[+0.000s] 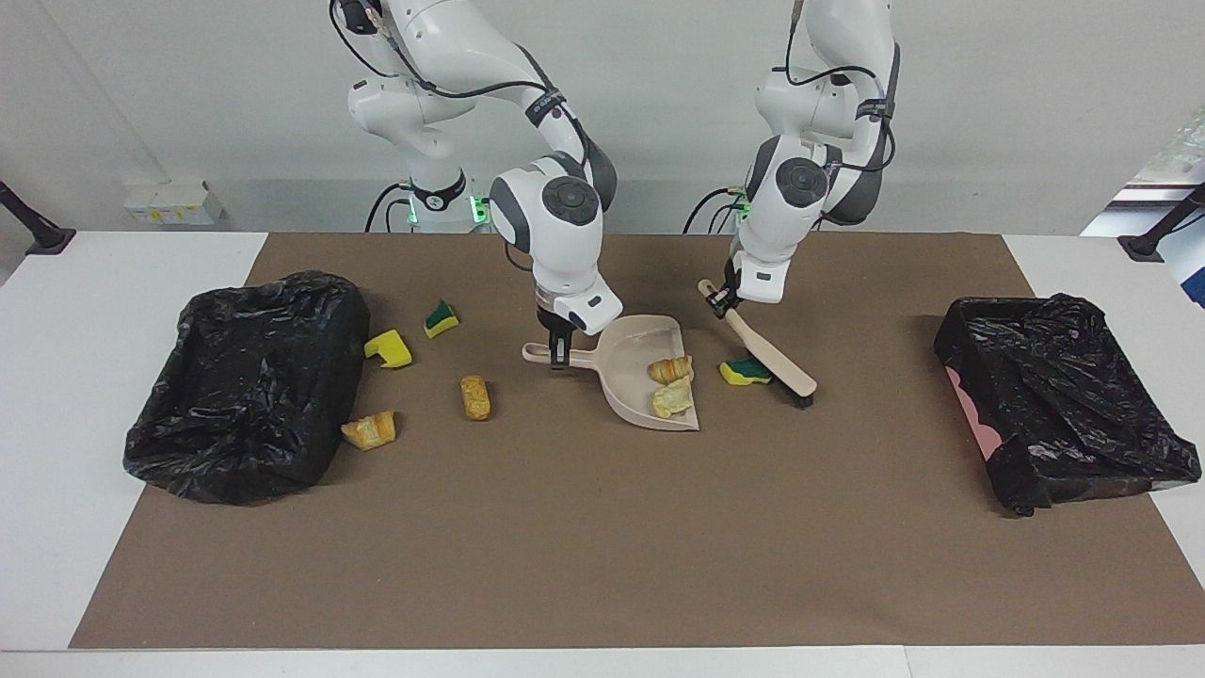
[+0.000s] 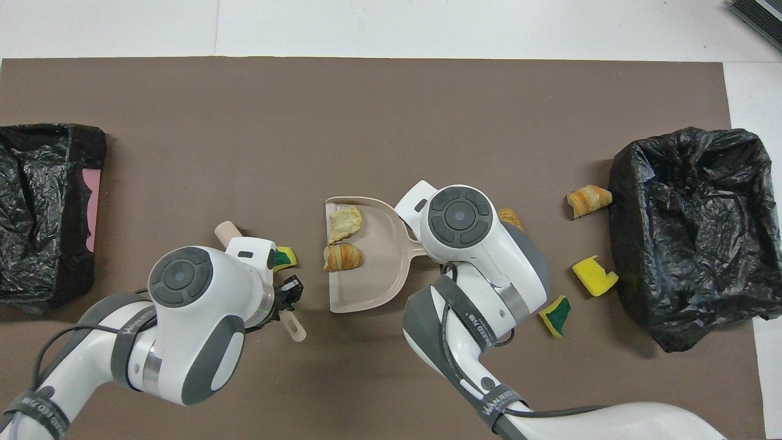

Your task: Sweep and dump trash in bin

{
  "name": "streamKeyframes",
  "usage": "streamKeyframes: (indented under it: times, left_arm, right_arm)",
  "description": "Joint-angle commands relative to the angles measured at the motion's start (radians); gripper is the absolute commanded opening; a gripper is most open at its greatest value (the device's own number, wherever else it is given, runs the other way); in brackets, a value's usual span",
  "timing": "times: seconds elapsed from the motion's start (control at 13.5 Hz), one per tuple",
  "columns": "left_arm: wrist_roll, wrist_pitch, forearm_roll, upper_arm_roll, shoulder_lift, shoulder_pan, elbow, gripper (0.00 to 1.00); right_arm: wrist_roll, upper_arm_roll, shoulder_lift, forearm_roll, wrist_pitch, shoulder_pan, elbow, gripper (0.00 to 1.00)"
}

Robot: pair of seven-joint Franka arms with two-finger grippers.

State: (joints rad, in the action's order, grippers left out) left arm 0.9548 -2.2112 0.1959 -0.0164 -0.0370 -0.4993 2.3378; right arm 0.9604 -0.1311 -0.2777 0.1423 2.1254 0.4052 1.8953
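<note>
The beige dustpan (image 1: 629, 365) lies on the brown mat, and two tan bread chunks (image 1: 670, 369) lie in it; the pan also shows in the overhead view (image 2: 374, 282). My right gripper (image 1: 559, 352) is shut on the dustpan's handle. My left gripper (image 1: 723, 299) is shut on the handle of a beige brush (image 1: 772, 358), whose head rests on the mat beside a yellow-and-green sponge piece (image 1: 744, 372), just outside the pan's mouth. Toward the right arm's end lie a yellow sponge (image 1: 389, 348), a green-yellow sponge (image 1: 440, 318), a bread chunk (image 1: 475, 397) and a croissant piece (image 1: 369, 429).
A bin lined with a black bag (image 1: 245, 386) stands at the right arm's end of the mat, close to the loose scraps. A second black-lined bin (image 1: 1054, 395) stands at the left arm's end. The brown mat (image 1: 602, 546) covers the white table.
</note>
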Motion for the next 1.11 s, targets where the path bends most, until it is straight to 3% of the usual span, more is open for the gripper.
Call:
streamKeyframes:
  times: [0.0,0.3,0.59,0.82,1.04]
  left_arm:
    - [-0.053,-0.010,0.036,0.010,0.037,-0.068,-0.058,0.00]
    - [-0.208,-0.021,0.089,0.010,0.040,-0.154,-0.084,0.00]
    - [-0.219,-0.002,0.091,0.013,0.058,-0.205,-0.142,0.00]
    - [-0.225,0.135,0.073,0.026,0.043,-0.188,-0.161,0.00]
    - [-0.229,0.258,-0.019,0.026,0.008,-0.162,-0.167,0.00]
  right_arm:
    - [-0.073,-0.008,-0.009,0.019,0.050,0.003,0.019,0.00]
    - [-0.091,-0.007,-0.009,0.019,0.044,0.003,0.019,0.00]
    - [-0.092,-0.007,-0.008,0.019,0.018,-0.011,0.019,0.00]
    - [-0.072,-0.008,0.005,0.019,-0.018,-0.014,0.019,0.00]
    - [0.007,-0.008,0.005,0.017,-0.021,-0.040,0.013,0.00]
